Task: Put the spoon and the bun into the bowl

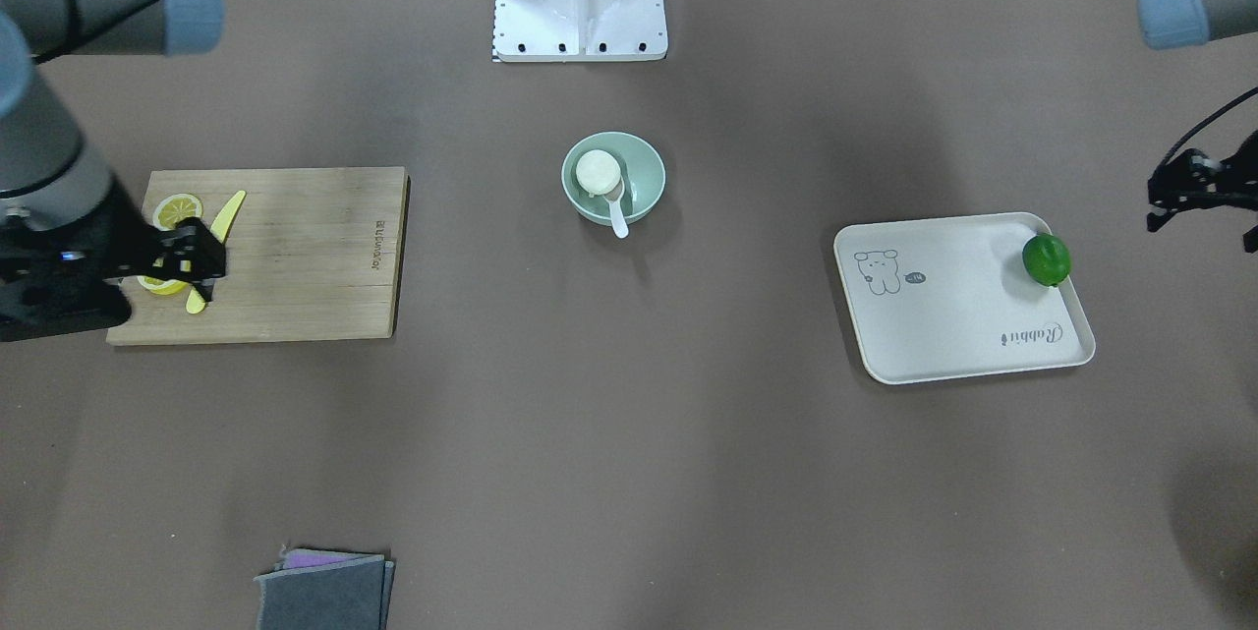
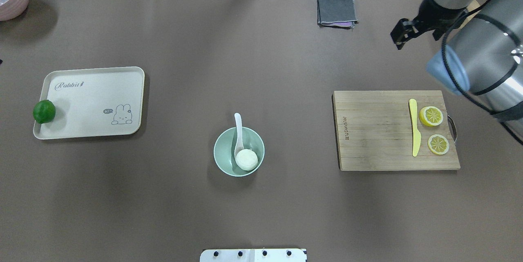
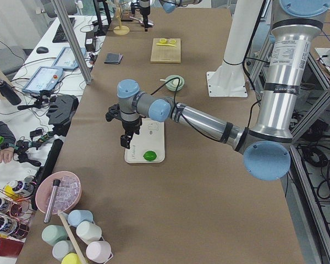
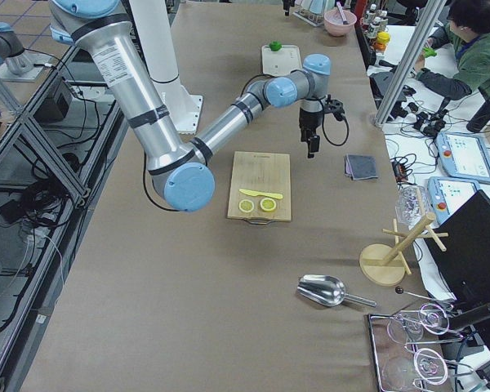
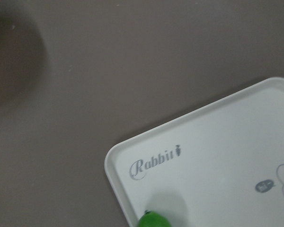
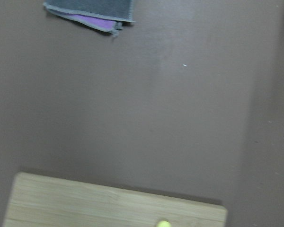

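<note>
The pale mint-green bowl (image 2: 218, 164) stands mid-table, also in the front-facing view (image 1: 651, 158). The white bun (image 2: 246, 159) (image 1: 597, 170) lies inside it. The white spoon (image 2: 238, 125) (image 1: 618, 217) rests in the bowl with its scoop by the bun and its handle over the rim. My right gripper (image 2: 398, 35) (image 1: 201, 261) hangs empty above the table near the cutting board's end and looks open. My left gripper (image 1: 1165, 202) (image 3: 125, 142) hovers empty beyond the tray's end, far from the bowl, and looks open.
A wooden cutting board (image 2: 367, 131) holds a yellow knife (image 2: 414, 131) and two lemon slices (image 2: 432, 115). A white tray (image 2: 94, 90) carries a green lime (image 2: 44, 111). A folded grey cloth (image 2: 336, 10) lies at the far edge, and a pink bowl (image 2: 12, 4) at the far left corner.
</note>
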### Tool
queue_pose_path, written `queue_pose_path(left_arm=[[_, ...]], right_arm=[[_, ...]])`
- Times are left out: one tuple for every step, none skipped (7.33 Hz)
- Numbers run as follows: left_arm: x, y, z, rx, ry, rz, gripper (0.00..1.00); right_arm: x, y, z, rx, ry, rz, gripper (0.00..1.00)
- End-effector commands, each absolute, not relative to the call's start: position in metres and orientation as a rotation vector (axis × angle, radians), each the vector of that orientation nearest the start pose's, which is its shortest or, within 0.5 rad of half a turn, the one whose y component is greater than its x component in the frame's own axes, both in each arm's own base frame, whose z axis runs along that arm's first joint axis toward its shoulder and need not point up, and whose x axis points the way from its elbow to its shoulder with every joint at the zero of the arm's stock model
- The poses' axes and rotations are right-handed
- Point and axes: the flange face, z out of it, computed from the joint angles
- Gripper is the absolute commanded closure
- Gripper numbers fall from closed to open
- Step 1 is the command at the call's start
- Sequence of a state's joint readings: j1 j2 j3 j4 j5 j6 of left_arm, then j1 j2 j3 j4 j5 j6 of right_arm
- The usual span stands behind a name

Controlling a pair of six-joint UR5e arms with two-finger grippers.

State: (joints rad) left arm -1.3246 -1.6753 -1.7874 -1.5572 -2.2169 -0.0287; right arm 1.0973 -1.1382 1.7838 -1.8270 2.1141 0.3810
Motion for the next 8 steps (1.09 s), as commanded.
queue_pose_path(left_arm=[[-0.001,-0.505,0.558,0.172,0.682,0.285,0.0],[-0.007,-0.478,0.581,0.14,0.69,0.276,0.0],[-0.01,-0.465,0.597,0.111,0.681,0.262,0.01],[-0.023,-0.464,0.601,0.131,0.676,0.239,0.01],[-0.023,-0.464,0.605,0.114,0.699,0.222,0.01],[-0.023,-0.463,0.609,0.102,0.699,0.218,0.0],[-0.022,-0.464,0.61,0.098,0.702,0.218,0.0],[-0.023,-0.463,0.615,0.092,0.704,0.216,0.0]], right_arm=[[-0.09,-0.562,0.463,0.123,-0.685,-0.282,0.0],[-0.043,-0.537,0.513,0.109,-0.686,-0.285,0.0],[-0.014,-0.504,0.559,0.105,-0.677,-0.305,0.0],[-0.004,-0.473,0.599,0.06,-0.674,-0.276,0.0],[0.001,-0.464,0.61,0.046,-0.671,-0.263,0.0],[0.006,-0.463,0.611,0.051,-0.67,-0.253,0.0],[0.005,-0.467,0.603,0.065,-0.677,-0.257,0.0],[0.002,-0.468,0.597,0.073,-0.707,-0.261,0.0]])
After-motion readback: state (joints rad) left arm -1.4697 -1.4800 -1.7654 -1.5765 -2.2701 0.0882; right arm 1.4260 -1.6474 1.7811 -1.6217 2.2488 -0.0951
